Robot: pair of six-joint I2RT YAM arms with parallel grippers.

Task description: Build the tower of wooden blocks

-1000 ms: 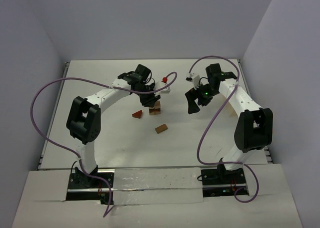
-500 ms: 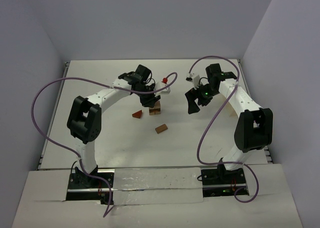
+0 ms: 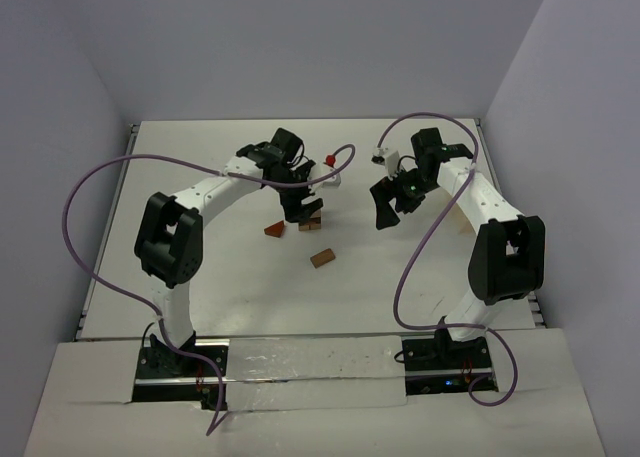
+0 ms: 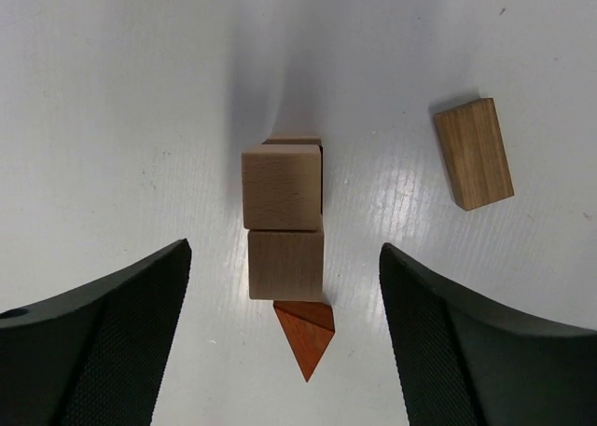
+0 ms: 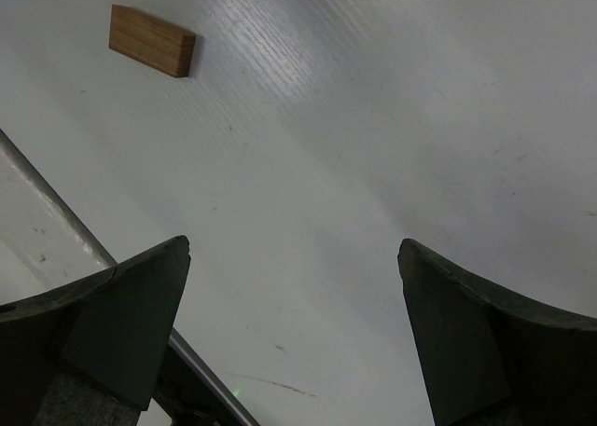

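White table (image 3: 180,147) — loose bar (image 4: 473,153) near tower (image 4: 283,188)

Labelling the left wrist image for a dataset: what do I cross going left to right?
Dark gripper finger → stacked tan blocks → brown bar. The reddish triangle lies in line with the stack, so it is left out.

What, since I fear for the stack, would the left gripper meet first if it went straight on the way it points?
Probably the stacked tan blocks, centred ahead of the open left gripper in its wrist view; the reddish triangular block lies beside them. Depth is unclear.
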